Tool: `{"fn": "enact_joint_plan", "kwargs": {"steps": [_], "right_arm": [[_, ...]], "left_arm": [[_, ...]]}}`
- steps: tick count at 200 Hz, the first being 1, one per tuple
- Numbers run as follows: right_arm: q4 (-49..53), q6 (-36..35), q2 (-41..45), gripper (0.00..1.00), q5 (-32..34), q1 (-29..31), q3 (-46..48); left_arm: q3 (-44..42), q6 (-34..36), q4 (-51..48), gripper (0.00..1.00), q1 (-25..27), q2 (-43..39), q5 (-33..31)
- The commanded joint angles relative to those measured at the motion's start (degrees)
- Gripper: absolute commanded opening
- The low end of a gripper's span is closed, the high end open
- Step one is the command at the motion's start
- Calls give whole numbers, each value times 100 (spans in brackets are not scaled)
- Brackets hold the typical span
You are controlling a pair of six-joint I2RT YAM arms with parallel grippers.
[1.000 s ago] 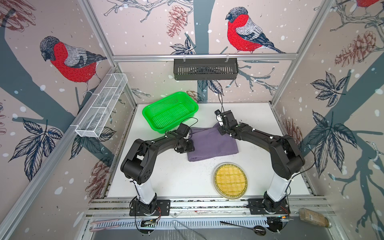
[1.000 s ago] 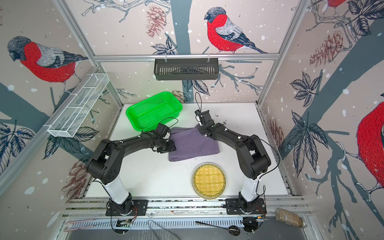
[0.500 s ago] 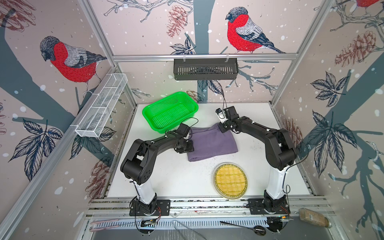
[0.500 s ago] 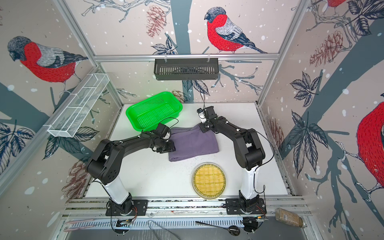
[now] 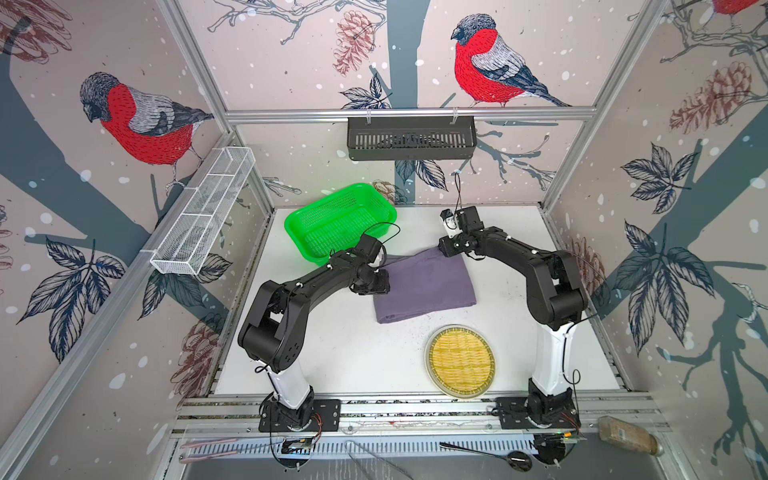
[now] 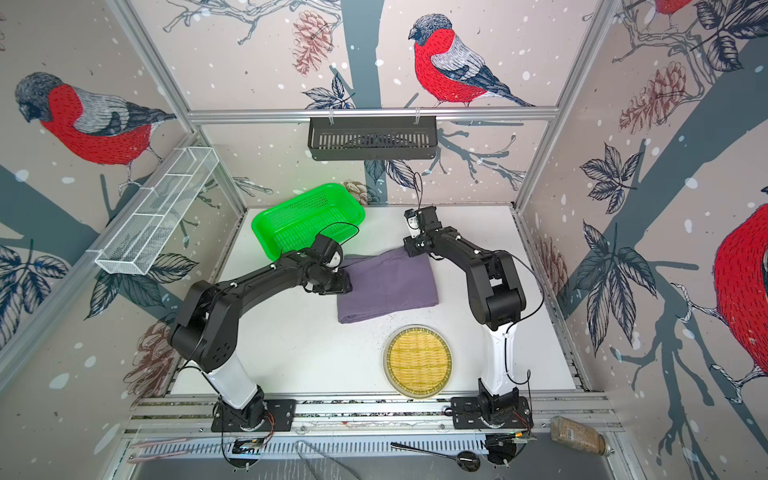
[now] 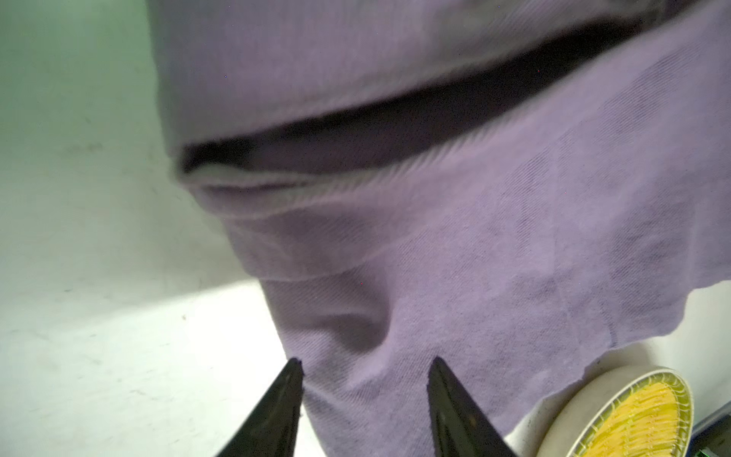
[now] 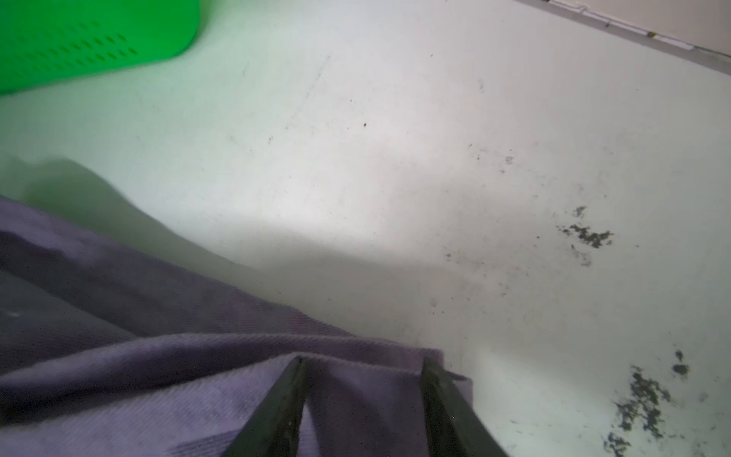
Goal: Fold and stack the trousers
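Right wrist view: your right gripper (image 8: 364, 359), clamped a second ago, now stands jaws apart over the folded purple-grey cloth trousers (image 8: 178, 356); left gripper (image 7: 364, 359) likewise parted; fold released.

The trousers (image 5: 424, 286) are showing a plain muted purple-grey with a fine diagonal weave. The slotted basket (image 5: 340, 220) at the table's (image 5: 357, 361) far left corner is glowing bright green. Near the front edge, the round tray (image 5: 460, 360) is showing woven yellow inside a pale rim. The white table is carrying dark speckled smudges. The pinkish walls (image 5: 291, 54) are displaying red-breasted birds (image 5: 484, 68).
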State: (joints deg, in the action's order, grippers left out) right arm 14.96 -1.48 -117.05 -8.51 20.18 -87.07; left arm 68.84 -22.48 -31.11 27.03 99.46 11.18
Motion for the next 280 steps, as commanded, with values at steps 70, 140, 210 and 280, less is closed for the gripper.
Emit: {"fn": "enact_joint_plan", "kwargs": {"steps": [70, 140, 210, 280], "right_arm": [[-150, 347, 1442, 65, -332, 70, 815], [-1239, 552, 3207, 68, -619, 1407, 3081], [-2625, 544, 3371, 68, 122, 3024, 4074], [-3280, -475, 1926, 70, 1552, 4082, 3631]], "left_arm": [[1382, 2760, -499, 52, -22, 725, -1246], [2048, 3726, -852, 40, -318, 1536, -648], [2090, 4023, -1066, 16, -505, 1638, -128], [2245, 4014, -1149, 0, -670, 1531, 189]]}}
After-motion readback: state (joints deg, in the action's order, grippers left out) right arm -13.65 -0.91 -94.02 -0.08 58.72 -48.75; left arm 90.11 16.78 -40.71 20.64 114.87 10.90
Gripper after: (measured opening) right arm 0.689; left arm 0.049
